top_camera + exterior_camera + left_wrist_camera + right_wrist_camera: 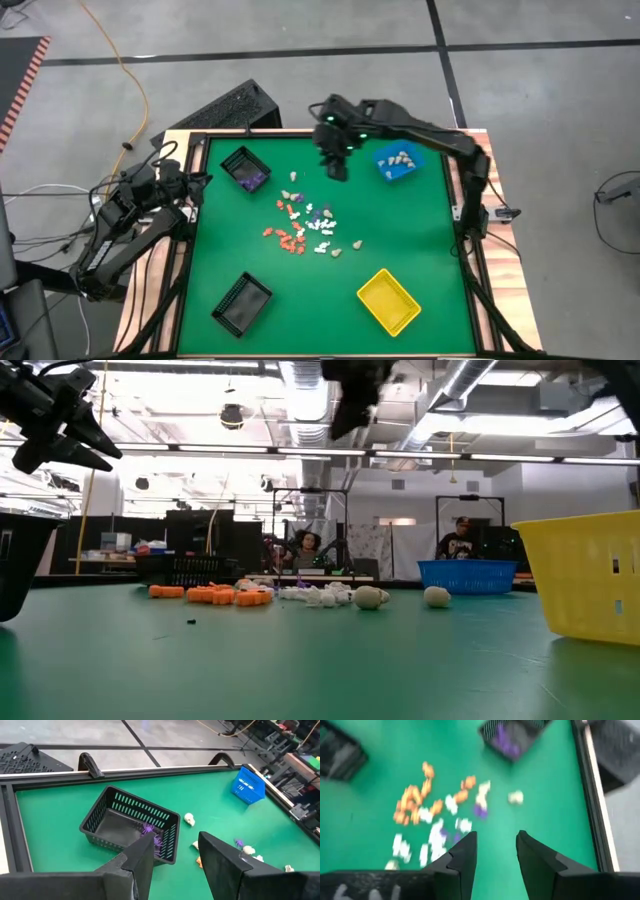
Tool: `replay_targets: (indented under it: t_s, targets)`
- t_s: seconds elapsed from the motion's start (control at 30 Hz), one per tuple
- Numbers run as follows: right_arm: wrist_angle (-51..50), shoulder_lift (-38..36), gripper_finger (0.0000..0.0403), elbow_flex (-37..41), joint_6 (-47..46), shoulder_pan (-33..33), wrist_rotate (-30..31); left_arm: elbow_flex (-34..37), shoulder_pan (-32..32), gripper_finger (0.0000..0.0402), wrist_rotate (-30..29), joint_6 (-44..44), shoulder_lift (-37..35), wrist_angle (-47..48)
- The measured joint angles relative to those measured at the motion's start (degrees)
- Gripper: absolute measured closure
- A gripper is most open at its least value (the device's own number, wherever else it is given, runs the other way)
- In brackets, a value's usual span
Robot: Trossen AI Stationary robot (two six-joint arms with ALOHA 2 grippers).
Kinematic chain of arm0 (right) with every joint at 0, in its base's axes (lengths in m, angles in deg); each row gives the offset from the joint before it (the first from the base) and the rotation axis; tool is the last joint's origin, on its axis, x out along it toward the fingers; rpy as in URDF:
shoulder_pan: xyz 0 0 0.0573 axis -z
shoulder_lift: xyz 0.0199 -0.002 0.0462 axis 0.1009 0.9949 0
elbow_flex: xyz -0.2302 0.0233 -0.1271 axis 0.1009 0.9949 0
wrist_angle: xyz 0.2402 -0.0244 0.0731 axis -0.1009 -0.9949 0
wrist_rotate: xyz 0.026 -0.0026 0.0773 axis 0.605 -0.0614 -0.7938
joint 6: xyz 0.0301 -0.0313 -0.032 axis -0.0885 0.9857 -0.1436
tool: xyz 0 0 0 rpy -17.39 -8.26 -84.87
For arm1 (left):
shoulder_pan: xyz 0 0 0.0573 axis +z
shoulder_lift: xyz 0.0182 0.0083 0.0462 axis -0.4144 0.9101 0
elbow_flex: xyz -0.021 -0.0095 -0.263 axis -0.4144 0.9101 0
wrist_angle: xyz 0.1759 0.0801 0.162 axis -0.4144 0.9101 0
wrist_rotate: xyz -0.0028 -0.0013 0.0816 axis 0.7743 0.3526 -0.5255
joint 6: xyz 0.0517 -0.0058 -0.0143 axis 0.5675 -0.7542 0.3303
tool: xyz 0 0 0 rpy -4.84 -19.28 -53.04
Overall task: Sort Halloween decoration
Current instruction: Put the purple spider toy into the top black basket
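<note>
Halloween decoration (303, 225) lies scattered mid-table — orange, white, purple, beige pieces, shapes too small to make out. No writing reads anywhere. Left gripper (175, 857) hangs off the left edge, fingers apart, empty. Farther, right gripper (335, 165) hovers between the far black bin (245, 168) and blue bin (398, 162) — fingers apart, empty.

- The table (400, 240) is covered in a matt green, felt-like cloth, framed by a pale wooden rim (480, 290) and black bars.
- The 2 black bins (131, 822) (241, 302) are seen as perforated plastic with a dull sheen.
- The yellow bin (389, 301) and blue bin (398, 163) are moulded plastic, slotted at the walls.
- The decoration pieces (300, 228) look like smooth, matt plastic.
- The gripper fingers (220, 857) (464, 857) are matt black and smooth.
- The floor (300, 40) is smooth grey concrete.
</note>
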Motion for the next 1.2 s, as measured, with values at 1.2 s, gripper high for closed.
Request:
replay_targets:
  t_s: [1.2]
  targets:
    - [63.99,-0.61,0.0167,60.23,-0.48,-7.99,6.33,0.0,-0.01,0.0258,-0.08,-1.99,-0.01,3.55]
